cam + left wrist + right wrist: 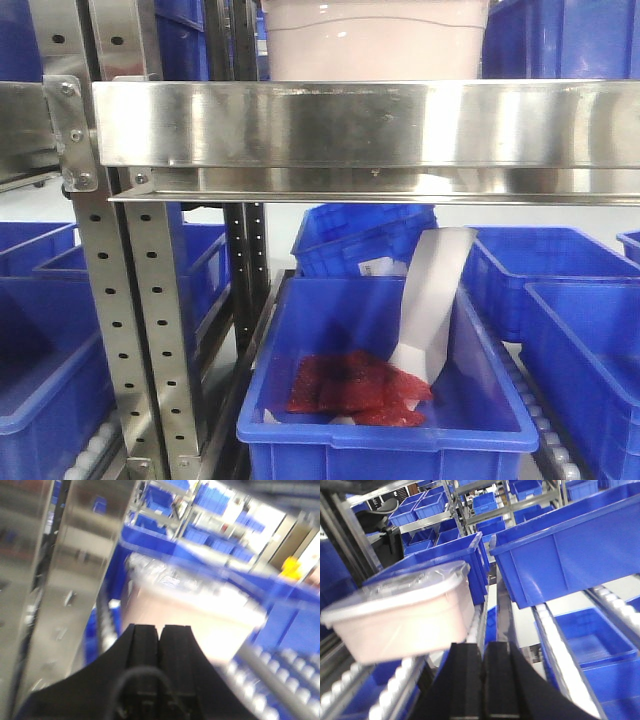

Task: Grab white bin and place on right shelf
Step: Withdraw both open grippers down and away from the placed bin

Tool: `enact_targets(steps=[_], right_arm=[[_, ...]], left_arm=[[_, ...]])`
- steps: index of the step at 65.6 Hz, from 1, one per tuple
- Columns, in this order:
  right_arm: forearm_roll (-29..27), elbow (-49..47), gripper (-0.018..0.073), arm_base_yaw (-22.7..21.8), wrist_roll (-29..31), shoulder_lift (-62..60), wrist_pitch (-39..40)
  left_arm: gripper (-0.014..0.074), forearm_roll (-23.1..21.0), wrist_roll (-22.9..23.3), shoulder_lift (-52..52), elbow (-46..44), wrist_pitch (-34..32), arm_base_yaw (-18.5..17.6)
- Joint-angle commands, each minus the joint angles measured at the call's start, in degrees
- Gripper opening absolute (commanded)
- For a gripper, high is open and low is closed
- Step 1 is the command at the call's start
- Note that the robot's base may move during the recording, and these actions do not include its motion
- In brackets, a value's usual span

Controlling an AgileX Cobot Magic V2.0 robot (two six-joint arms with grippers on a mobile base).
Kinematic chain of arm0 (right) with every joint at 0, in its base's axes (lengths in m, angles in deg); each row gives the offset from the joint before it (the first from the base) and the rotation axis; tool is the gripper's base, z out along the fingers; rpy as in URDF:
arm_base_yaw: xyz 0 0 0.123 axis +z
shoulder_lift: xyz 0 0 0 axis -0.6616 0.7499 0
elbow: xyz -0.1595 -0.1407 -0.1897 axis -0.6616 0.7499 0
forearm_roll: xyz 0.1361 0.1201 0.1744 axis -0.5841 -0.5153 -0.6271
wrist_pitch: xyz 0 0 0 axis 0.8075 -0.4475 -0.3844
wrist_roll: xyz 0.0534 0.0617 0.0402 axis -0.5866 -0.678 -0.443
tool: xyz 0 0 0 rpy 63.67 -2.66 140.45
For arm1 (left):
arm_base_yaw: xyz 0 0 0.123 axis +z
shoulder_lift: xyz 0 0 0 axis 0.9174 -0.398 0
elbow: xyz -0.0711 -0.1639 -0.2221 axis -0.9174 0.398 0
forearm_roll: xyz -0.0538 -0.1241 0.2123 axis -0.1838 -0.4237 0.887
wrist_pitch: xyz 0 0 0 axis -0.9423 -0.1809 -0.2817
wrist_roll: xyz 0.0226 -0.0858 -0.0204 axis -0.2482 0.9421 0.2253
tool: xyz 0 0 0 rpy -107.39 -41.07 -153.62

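White bin [375, 40] behind shelf rail [370, 135], pincers closed, apart.

This is a warehouse or parts store. Beyond the right end effector [484, 680], rows of blue open bins [565, 555] sit on steel racks [485, 515] receding into the distance, and roller tracks [560, 650] run alongside it to carry bins. In the front view, a perforated steel upright [150, 330] bolted to a stainless shelf rail [370, 125] frames more blue bins [380, 420] below, one holding red packets [355, 390].
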Motion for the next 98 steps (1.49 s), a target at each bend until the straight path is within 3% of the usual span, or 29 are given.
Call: enact_targets(steps=[1, 12, 24, 37, 52, 98], right_arm=[[-0.6, 2.2, 0.0074, -0.2, 2.8, -5.4, 1.6], [-0.6, 11.1, 0.0074, -0.2, 11.7, -17.2, 0.7], [-4.7, 18.9, 0.0074, -0.2, 12.0, -29.9, 0.1], [-5.7, 24.2, 0.0074, -0.2, 12.0, -41.4, -1.3], [-5.7, 27.4, 0.0074, -0.2, 12.0, -47.9, -10.8], [-5.9, 27.5, 0.0074, -0.2, 12.0, -48.1, -8.0]], left_arm=[[-0.0118, 2.9, -0.1, 6.5, 3.7, -3.7, -1.6], [-0.0118, 9.6, -0.2, 18.5, 16.2, -5.9, -2.0], [-0.0118, 12.7, -0.2, 32.7, 28.9, -8.6, -2.0], [-0.0118, 12.7, -0.2, 48.0, 39.5, -8.1, -2.0], [-0.0118, 12.7, -0.2, 62.1, 47.7, -8.1, -2.0], [-0.0118, 12.3, -0.2, 64.8, 52.1, -7.9, -2.0]])
